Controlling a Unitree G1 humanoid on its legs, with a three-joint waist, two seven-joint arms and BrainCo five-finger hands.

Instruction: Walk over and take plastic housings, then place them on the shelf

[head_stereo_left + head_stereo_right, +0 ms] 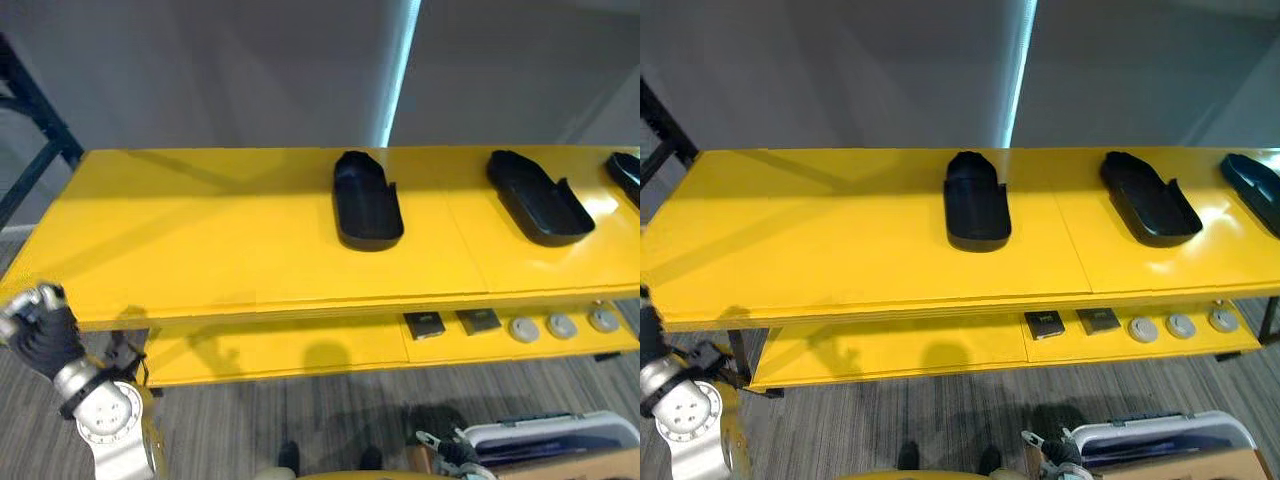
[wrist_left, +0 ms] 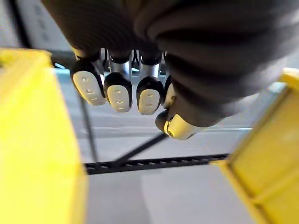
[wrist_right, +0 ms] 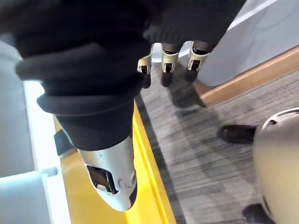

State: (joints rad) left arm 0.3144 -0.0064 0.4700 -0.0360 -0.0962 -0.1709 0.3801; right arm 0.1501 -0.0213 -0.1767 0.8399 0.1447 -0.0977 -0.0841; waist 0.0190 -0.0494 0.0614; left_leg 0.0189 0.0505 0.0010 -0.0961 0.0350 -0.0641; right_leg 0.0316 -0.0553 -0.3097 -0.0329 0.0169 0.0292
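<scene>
Three black plastic housings lie on the yellow top shelf point(image 1: 200, 250): one in the middle point(image 1: 367, 202), one to its right point(image 1: 538, 198), and one cut off at the right edge point(image 1: 626, 176). My left hand point(image 1: 38, 325) hangs low at the shelf's front left corner, well away from them. Its fingers point(image 2: 119, 91) are curled in with nothing in them. My right hand point(image 3: 117, 74) hangs over the carpet beside a yellow edge, its fingers point(image 3: 167, 58) relaxed and holding nothing.
A lower yellow shelf point(image 1: 300, 350) carries two dark square parts point(image 1: 425, 324) and three grey discs point(image 1: 561, 325) at its right end. A white bin point(image 1: 555, 438) stands on the carpet at lower right. A dark rack frame point(image 1: 35, 130) stands at the far left.
</scene>
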